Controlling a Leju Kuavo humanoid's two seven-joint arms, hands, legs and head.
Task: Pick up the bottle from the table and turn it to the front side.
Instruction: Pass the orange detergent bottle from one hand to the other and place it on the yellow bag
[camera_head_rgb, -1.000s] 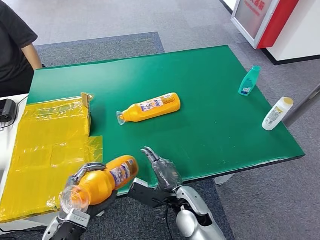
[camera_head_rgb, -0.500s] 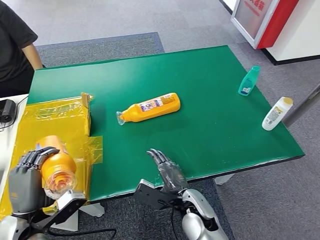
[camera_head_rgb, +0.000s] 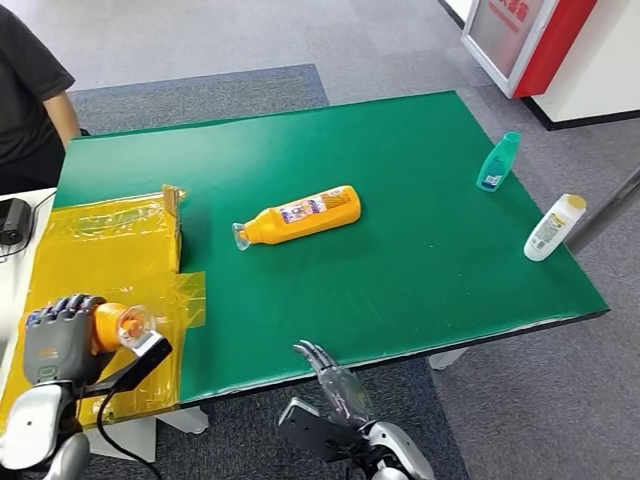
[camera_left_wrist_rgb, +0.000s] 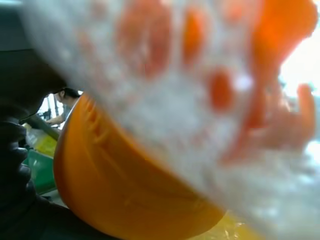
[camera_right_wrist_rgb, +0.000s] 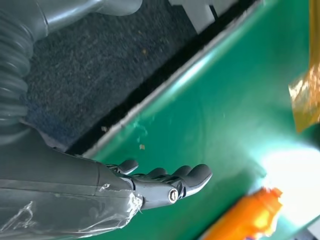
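From the head view your left hand grips the orange bottle over the table's near-left corner, left wrist shows its ribbed shoulder, right wrist shows your right hand empty, fingers extended.

Left hand clenched, right hand empty

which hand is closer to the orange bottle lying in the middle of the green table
Right. The right hand hangs off the table's near edge below the lying bottle; the left hand is farther left, holding another orange bottle.
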